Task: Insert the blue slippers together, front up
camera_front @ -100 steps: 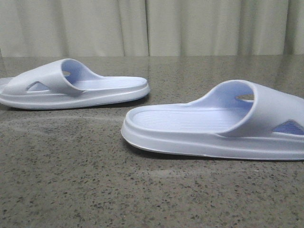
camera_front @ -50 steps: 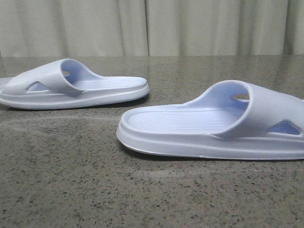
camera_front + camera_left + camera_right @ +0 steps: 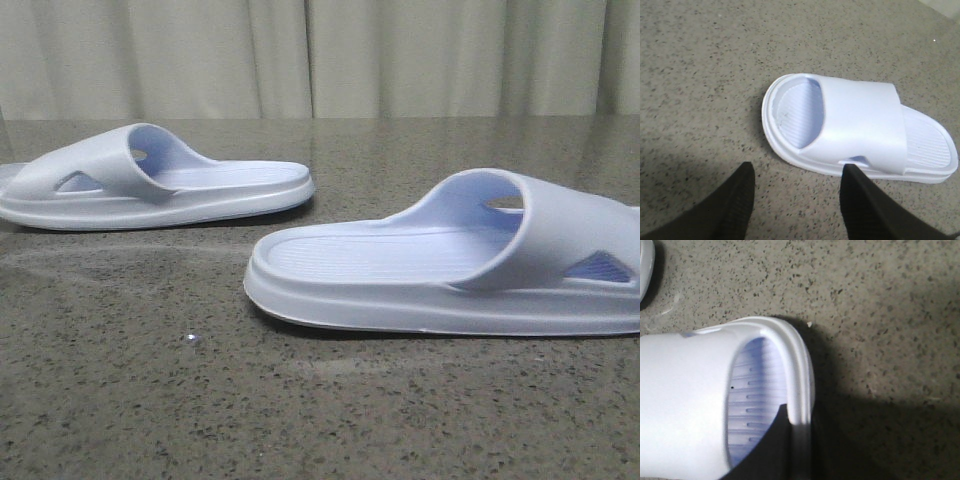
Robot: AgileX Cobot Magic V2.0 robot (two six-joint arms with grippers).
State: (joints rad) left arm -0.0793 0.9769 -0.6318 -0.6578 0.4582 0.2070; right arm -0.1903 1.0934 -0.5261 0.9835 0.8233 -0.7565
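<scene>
- While both pale blue-white moulded foam slippers lie sole-down on the speckled grey stone table (image 3: 330, 420), they sit well apart, one toward the table's far left (image 3: 150, 185) and one toward its right edge, nearer the camera (image 3: 450, 265).
- The far-left slipper has its open heel end turned toward the middle of the table, and its wide strap, with a triangular cut-out, faces the left edge.
- The right-hand slipper mirrors it: ribbed footbed toward the middle, strap toward the right edge, where the front view cuts it off.
- The left gripper (image 3: 797, 187) hangs above the table just beside the far-left slipper (image 3: 855, 130), its two dark fingers (image 3: 737, 200) spread wide with nothing between them; one fingertip appears level with the slipper's side by the cut-out, though contact cannot be told.
- The right gripper (image 3: 792, 450) is at the toe end of the right-hand slipper (image 3: 685, 400): one dark finger (image 3: 765, 450) reaches inside under the strap against the rim, with a dark shape outside the rim, so it appears clamped on that rim.
- A pale curtain (image 3: 320, 55) hangs behind the table's far edge.
</scene>
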